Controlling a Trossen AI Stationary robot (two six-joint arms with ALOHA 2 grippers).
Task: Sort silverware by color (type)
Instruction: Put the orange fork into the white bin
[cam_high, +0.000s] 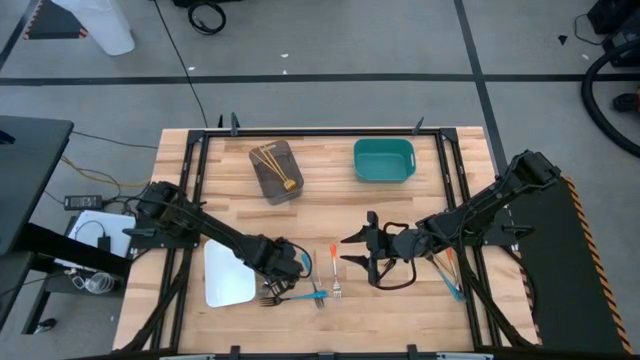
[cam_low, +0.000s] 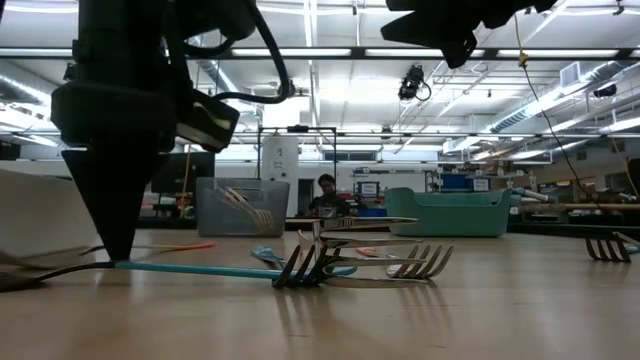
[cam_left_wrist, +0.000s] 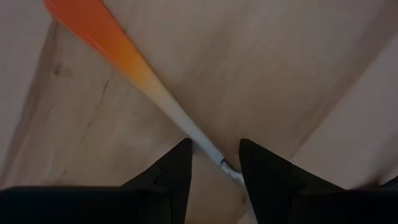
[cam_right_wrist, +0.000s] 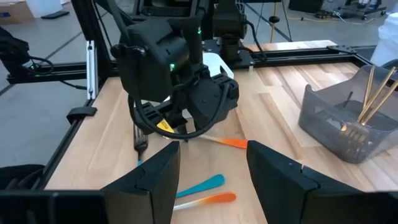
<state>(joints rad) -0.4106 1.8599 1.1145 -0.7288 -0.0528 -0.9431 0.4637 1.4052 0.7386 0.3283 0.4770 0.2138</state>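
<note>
My left gripper (cam_high: 297, 266) (cam_left_wrist: 214, 165) points down at the table near its near edge, open. Its fingers stand on either side of the silver neck (cam_left_wrist: 205, 146) of an orange-handled fork (cam_left_wrist: 118, 53) that lies flat on the wood; I see no touch. Beside it lie a blue-handled fork (cam_low: 200, 269), another orange-handled fork (cam_high: 334, 252) and dark forks (cam_high: 270, 298). A further orange and blue pair (cam_high: 450, 270) lies by the right arm. My right gripper (cam_high: 352, 250) (cam_right_wrist: 211, 165) hovers open right of centre, facing the left gripper.
A grey tray (cam_high: 277, 172) holding gold forks sits at the far middle, with a teal tray (cam_high: 384, 160) to its right. A white tray (cam_high: 228, 275) lies just left of my left gripper. A black frame rail (cam_high: 300, 131) runs around the table. A person shows in the room beyond.
</note>
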